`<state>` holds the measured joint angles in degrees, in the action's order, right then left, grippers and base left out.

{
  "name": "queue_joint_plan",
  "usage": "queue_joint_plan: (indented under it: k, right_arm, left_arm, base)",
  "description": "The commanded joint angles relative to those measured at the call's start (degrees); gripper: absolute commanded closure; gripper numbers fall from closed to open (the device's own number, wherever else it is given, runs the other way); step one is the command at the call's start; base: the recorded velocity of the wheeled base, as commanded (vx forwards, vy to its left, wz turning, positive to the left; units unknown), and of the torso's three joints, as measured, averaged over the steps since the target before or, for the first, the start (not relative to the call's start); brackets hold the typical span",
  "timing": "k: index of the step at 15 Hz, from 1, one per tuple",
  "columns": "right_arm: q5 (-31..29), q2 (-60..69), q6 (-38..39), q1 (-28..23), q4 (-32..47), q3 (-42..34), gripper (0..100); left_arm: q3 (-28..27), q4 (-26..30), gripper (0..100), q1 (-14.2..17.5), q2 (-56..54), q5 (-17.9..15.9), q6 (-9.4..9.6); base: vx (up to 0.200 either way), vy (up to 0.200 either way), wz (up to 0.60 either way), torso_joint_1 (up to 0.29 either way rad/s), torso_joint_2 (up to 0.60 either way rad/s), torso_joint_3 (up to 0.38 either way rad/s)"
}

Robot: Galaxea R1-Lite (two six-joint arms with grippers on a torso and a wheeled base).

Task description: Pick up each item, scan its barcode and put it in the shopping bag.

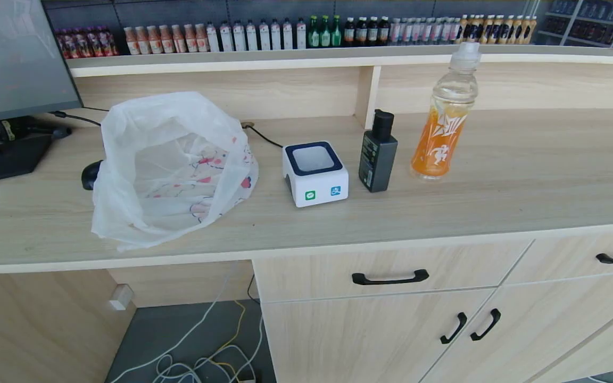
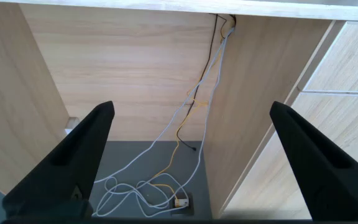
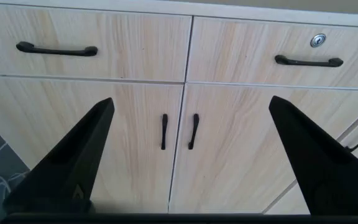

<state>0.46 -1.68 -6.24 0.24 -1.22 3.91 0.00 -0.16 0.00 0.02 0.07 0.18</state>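
On the wooden counter (image 1: 498, 186) a white plastic shopping bag (image 1: 171, 165) stands open on the left. To its right sits a white box scanner (image 1: 315, 173) with a dark-rimmed window on top. A dark bottle with a black cap (image 1: 377, 152) stands beside it, and an orange drink bottle with a clear cap (image 1: 446, 119) stands farther right. My left gripper (image 2: 191, 162) is held open in front of the counter, at about the height of its top, facing the knee space and its cables. My right gripper (image 3: 191, 162) is open too, at about counter-top height, facing the cabinet doors (image 3: 179, 130). Nothing is between either pair of fingers.
A monitor (image 1: 14, 58) and a black mouse (image 1: 91, 174) sit at the counter's left end. A cable (image 1: 264, 137) runs behind the scanner. A raised shelf (image 1: 338, 56) backs the counter. Drawers with black handles (image 1: 390, 277) lie below; loose cables (image 1: 205, 361) cover the floor.
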Motion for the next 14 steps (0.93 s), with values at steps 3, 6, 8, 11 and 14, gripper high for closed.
queue_joint_plan:
  k: [3,6,8,11,14]
  right_arm:
    - [2.61,-28.11,7.47,1.51,-1.33,19.91,0]
    - [3.14,-37.25,-0.26,5.03,-7.75,24.83,0]
    - [3.05,-42.35,-2.99,7.58,-10.73,26.94,0]
    - [3.05,-48.85,-6.59,11.71,-14.34,29.13,0]
    - [2.96,-52.37,-6.68,13.47,-14.69,31.51,0]
  left_arm:
    - [0.00,-0.02,0,0.00,-0.02,0.01,-0.01]
    - [0.00,-0.02,0,0.00,-0.02,0.01,-0.01]
    - [0.00,-0.02,0,0.00,-0.02,0.01,-0.01]
    - [0.00,-0.02,0,0.00,-0.02,0.01,-0.01]
    - [0.00,-0.02,0,0.00,-0.02,0.01,-0.01]
  base:
    - [0.000,0.000,0.00,0.000,0.00,0.000]
    - [0.000,0.000,0.00,0.000,0.00,0.000]
    - [0.000,0.000,0.00,0.000,0.00,0.000]
    - [0.000,0.000,0.00,0.000,0.00,0.000]
    - [0.000,0.000,0.00,0.000,0.00,0.000]
